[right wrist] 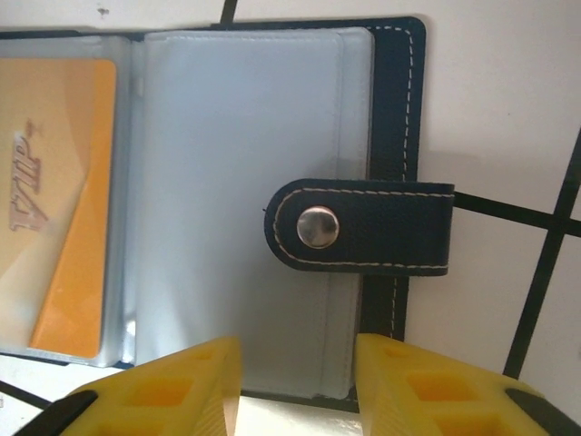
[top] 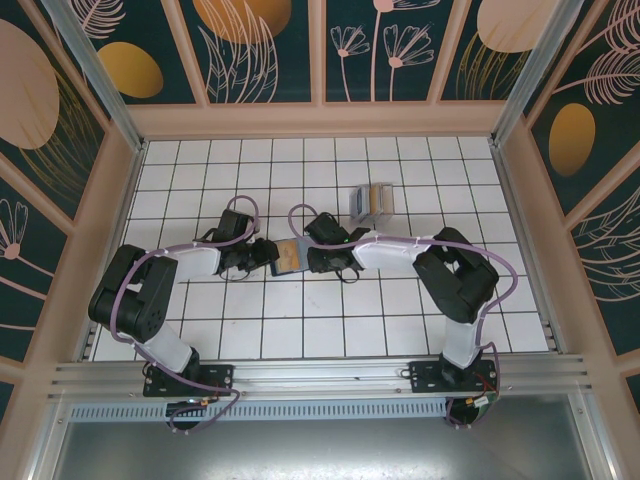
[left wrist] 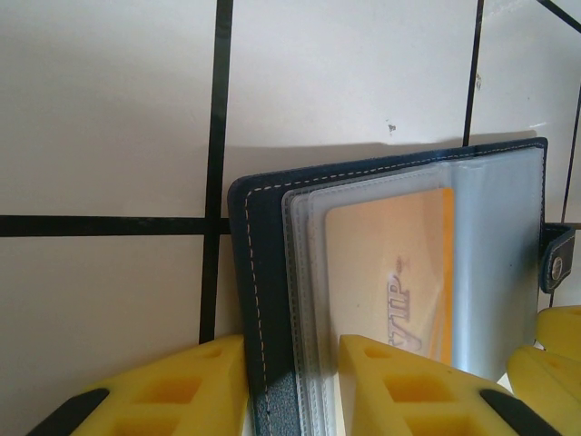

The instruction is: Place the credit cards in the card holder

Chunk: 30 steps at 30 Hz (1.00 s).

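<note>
Card holder point(top: 288, 257), stitched navy, orange card point(left wrist: 390, 272) in clear sleeve point(right wrist: 236, 136); left claw point(left wrist: 290, 350), right claw point(right wrist: 297, 350) part-open, grip unclear

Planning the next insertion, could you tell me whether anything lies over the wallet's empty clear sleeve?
Yes: on the open dark navy folding wallet, its snap-button strap lies folded across the empty clear plastic sleeve, beside the sleeved orange plastic card.

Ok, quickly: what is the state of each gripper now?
Left gripper: part-closed, astride the left edge of the card holder, no clear grip.
Right gripper: open, at its right page's lower edge, no clear grip.
</note>
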Each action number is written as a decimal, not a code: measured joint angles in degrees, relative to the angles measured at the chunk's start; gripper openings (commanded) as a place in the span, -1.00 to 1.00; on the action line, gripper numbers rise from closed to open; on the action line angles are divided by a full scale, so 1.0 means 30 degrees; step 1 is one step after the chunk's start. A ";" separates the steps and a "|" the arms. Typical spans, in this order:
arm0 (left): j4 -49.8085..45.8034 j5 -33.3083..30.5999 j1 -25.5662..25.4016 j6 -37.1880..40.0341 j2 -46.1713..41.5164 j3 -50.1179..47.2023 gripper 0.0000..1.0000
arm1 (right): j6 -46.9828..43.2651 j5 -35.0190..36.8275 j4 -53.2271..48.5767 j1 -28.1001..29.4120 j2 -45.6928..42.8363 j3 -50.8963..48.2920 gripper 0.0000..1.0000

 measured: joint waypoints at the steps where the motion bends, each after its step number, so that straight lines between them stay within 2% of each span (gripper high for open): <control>1: 0.0000 0.0000 0.0000 0.0000 0.0000 0.0000 -0.33 | 0.0000 0.0000 -0.0022 0.0022 0.0007 0.0000 -0.26; 8: 0.0007 -0.0007 0.0000 0.0000 0.0000 0.0000 -0.33 | -0.0299 -0.0022 -0.0051 0.0029 0.0393 0.0299 -0.37; 12: 0.0000 -0.0007 0.0000 0.0000 0.0000 0.0000 -0.34 | -0.0291 -0.0015 -0.0058 0.0036 0.0503 0.0452 -0.23; 30: 0.0022 0.0000 0.0000 0.0007 0.0000 -0.0015 -0.33 | -0.0291 0.0401 -0.0255 0.0175 -0.0408 0.0605 -0.14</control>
